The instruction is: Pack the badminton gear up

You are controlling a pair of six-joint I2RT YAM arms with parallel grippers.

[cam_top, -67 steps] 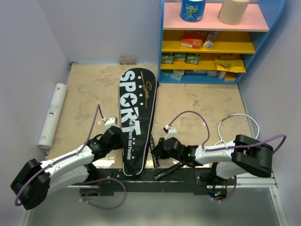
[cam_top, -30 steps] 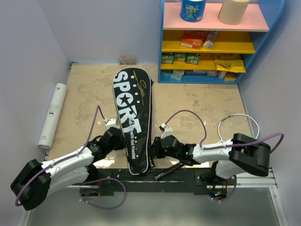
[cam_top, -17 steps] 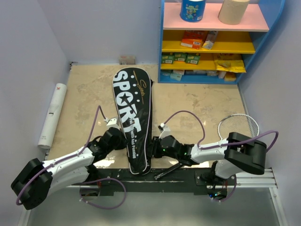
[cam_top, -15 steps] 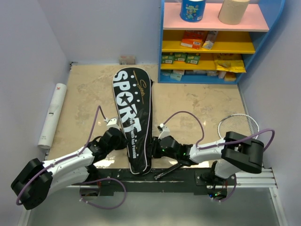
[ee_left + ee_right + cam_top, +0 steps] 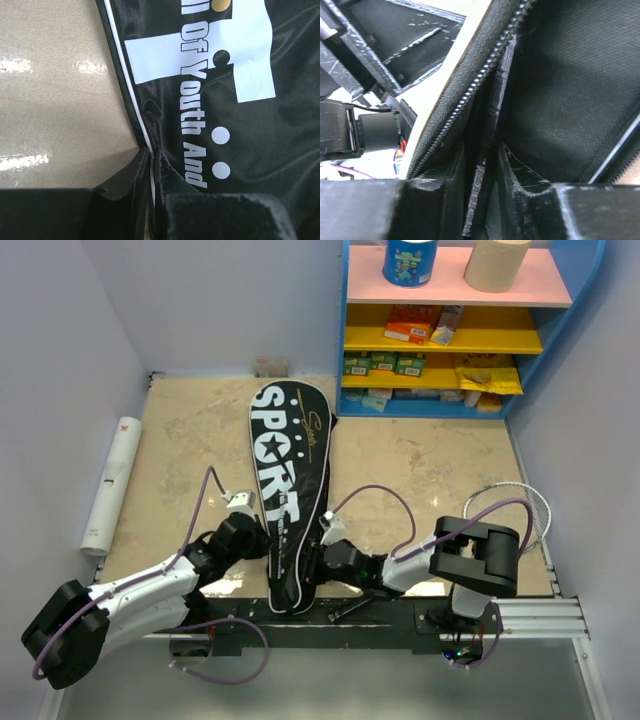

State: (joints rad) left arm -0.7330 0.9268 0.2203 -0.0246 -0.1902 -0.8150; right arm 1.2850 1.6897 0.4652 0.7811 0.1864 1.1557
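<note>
At the near edge of the surface (image 5: 430, 470), the black bag (image 5: 290, 470) lettered SPORT lies lengthwise between the arms. The left claw (image 5: 151, 156) is pinched almost together on its white-piped left rim. The right claw (image 5: 482, 150) is partly open inside the zippered right edge, with a dark racket handle between its fingers. One racket (image 5: 522, 502) lies by the right arm, and the white tube (image 5: 110, 485) lies beside the left wall.

A beige, marble-mottled tabletop (image 5: 430, 470) fills the middle, hemmed in by pale lavender walls: the left wall (image 5: 50, 350), the far wall (image 5: 230, 300) and the right wall (image 5: 590, 400). In the far right corner stands a blue shelf unit (image 5: 343, 330) with a pink top board (image 5: 450, 288) and yellow boards (image 5: 500, 340) below, carrying a blue-wrapped roll (image 5: 410, 260), a beige roll (image 5: 497, 262) and small packets (image 5: 385, 363). The light is soft and even, with pale glints on the tabletop
</note>
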